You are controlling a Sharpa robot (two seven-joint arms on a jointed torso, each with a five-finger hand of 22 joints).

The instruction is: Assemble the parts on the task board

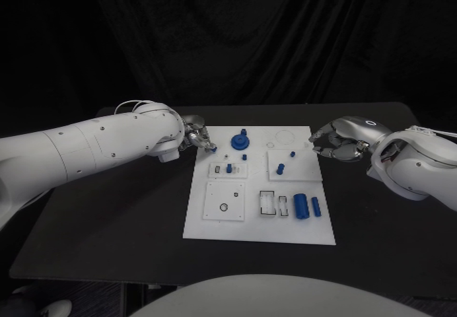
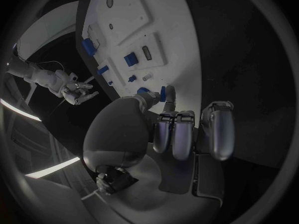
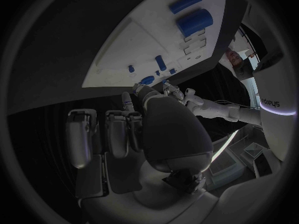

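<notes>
Black bench (image 1: 114, 218) carries the white task board (image 1: 262, 228), with blue parts (image 1: 303, 206) lying and standing across it. Left robot hand (image 1: 197, 139) sits at the board's far left corner, pinching a small blue part (image 2: 162, 93). Right robot hand (image 1: 335, 141) hovers just off the board's far right edge, fingers curled in, holding nothing.

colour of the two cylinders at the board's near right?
Blue, both cylinders; clearest in the head view.
</notes>
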